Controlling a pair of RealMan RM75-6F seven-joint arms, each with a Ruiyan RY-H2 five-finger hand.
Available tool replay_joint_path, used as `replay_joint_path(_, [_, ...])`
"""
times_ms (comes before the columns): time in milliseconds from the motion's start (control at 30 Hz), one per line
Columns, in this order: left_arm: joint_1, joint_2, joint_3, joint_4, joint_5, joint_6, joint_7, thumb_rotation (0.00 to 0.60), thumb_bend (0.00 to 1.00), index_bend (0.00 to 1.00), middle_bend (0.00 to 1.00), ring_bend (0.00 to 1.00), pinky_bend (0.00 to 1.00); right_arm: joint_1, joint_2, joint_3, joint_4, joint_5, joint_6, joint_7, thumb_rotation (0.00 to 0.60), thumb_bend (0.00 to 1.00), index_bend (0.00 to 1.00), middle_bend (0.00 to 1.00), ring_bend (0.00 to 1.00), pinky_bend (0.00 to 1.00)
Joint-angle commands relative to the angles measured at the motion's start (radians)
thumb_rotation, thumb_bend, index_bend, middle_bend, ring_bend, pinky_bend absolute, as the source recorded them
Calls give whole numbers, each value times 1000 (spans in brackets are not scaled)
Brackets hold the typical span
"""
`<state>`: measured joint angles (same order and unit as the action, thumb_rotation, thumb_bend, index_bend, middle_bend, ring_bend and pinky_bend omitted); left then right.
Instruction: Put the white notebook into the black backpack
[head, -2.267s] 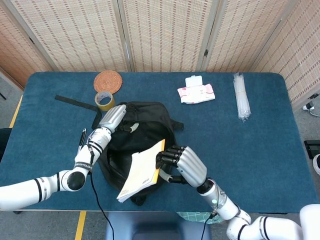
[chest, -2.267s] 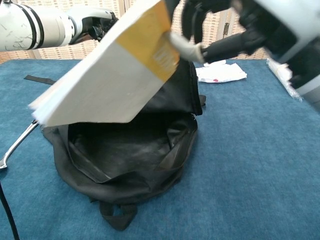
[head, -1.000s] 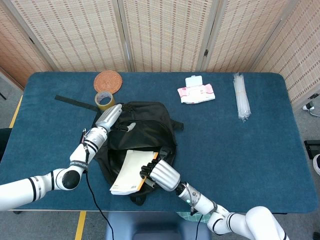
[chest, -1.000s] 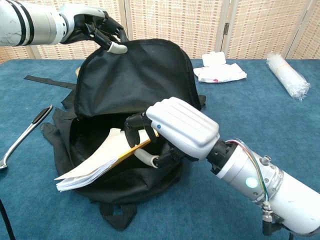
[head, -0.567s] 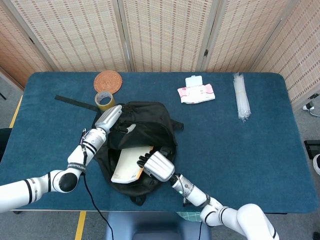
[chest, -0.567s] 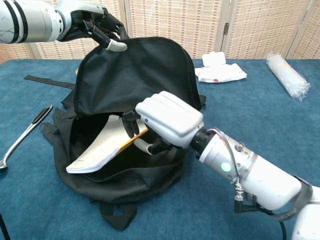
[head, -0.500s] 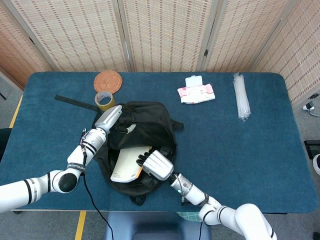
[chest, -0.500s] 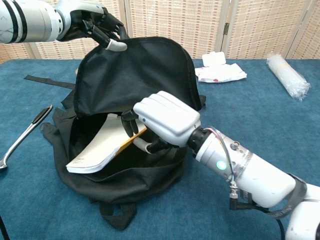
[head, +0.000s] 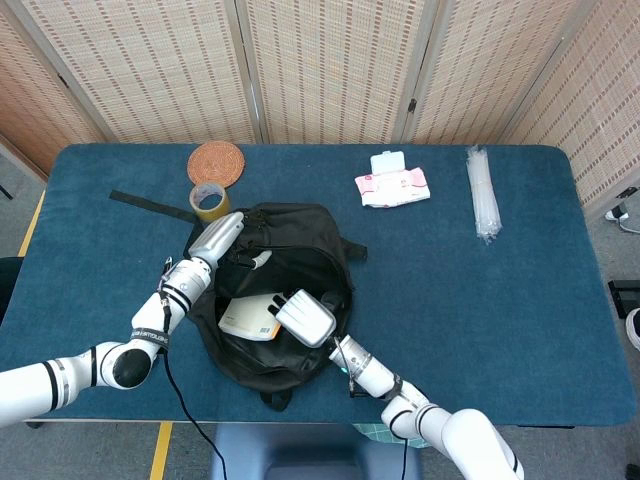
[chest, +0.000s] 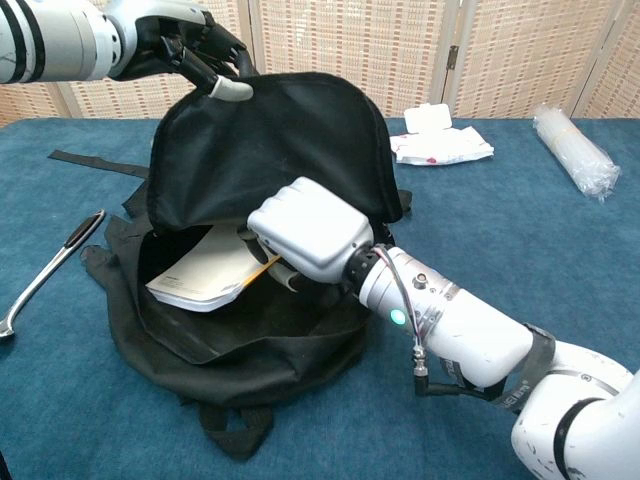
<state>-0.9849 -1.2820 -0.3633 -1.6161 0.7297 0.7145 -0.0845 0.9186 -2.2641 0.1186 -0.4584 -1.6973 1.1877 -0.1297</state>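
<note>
The black backpack lies open in the middle of the table, mouth toward me. My left hand grips the top flap and holds it raised. My right hand reaches into the mouth and holds the white notebook by its yellow-edged end. The notebook lies almost flat, mostly inside the bag, with its near corner inside the rim.
A roll of tape and a round woven coaster sit behind the bag. A wipes pack and a plastic-wrapped bundle lie at the back right. A metal tool with a black grip lies left of the bag.
My right hand has pushed the notebook from above the bag down into its mouth and deeper in. The left hand has kept the flap raised.
</note>
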Motion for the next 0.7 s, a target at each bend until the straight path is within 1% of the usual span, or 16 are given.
replay_joint_path(33, [2,4,1,-1,3,-3,-6,600,492,660,318,246,102,10,-5,-3,5,22,-22,-61,600,486,871,557,604,637])
replay_joint_path(133, [5,7,2,-1,7,-4,-12,600,492,660,318,245,100,8,-5,-4,1,36,-27,-87,600,486,851,532,591,629])
replay_joint_path(200, [8,9,2,-1,10,-4,-18,600,492,660,318,245,97,0,-5,-7,-4,42,-19,-83,600,486,783,509,586,614])
replay_joint_path(300, [9,10,4,2,13,-6,-22,600,492,654,318,244,94,-18,-5,-12,-12,53,-10,-92,600,485,542,427,552,568])
replay_joint_path(367, [8,10,6,5,11,-7,-23,600,492,646,318,243,93,-34,-3,-18,-23,57,0,-94,600,485,355,350,497,521])
replay_joint_path(467, [5,8,9,9,6,-7,-20,600,492,632,318,240,91,-58,13,-31,-51,61,0,-125,600,482,174,252,408,444])
replay_joint_path(567, [3,7,10,9,-1,-2,-17,600,492,623,318,238,90,-81,51,-41,-120,63,6,-147,600,441,59,177,319,372])
replay_joint_path(700, [-1,4,14,5,-13,6,-9,600,492,613,318,235,87,-113,109,-47,-232,67,31,-174,600,377,4,138,279,324])
